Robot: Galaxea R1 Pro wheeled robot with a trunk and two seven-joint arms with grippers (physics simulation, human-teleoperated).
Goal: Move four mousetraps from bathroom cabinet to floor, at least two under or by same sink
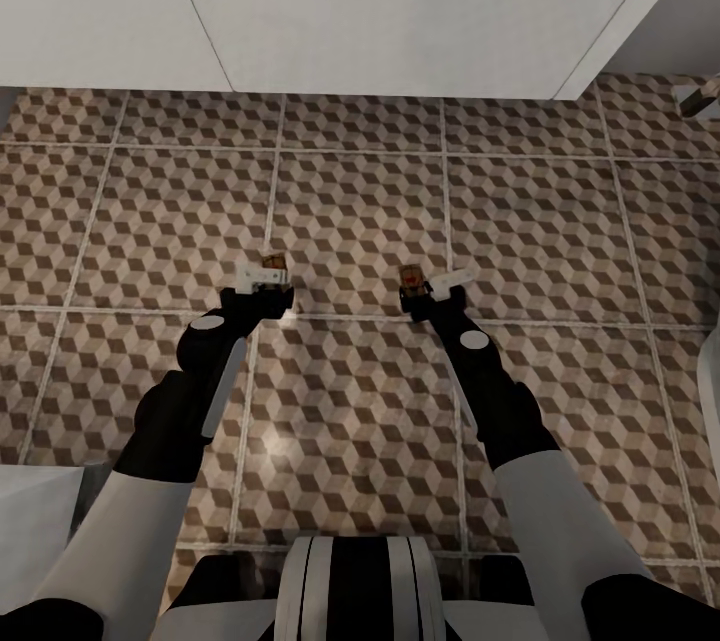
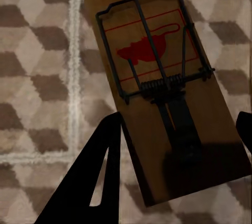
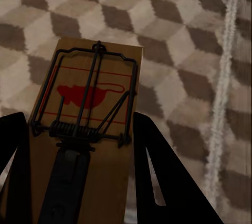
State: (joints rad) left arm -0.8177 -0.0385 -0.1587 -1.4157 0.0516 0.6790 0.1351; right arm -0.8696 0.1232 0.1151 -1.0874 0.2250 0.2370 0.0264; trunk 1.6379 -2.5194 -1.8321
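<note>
Mousetrap (image 3: 86, 129) between right gripper (image 3: 79, 182) fingers (clamped)

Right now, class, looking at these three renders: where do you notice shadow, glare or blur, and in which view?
Head view: soft, even light, with a pale sheen on the bathroom floor between the arms; the mousetraps look small and blurred. Left wrist view: the left mousetrap is sharp, with its near end in dark shadow. Right wrist view: the right mousetrap is crisp, while the fingers are plain black silhouettes.
</note>
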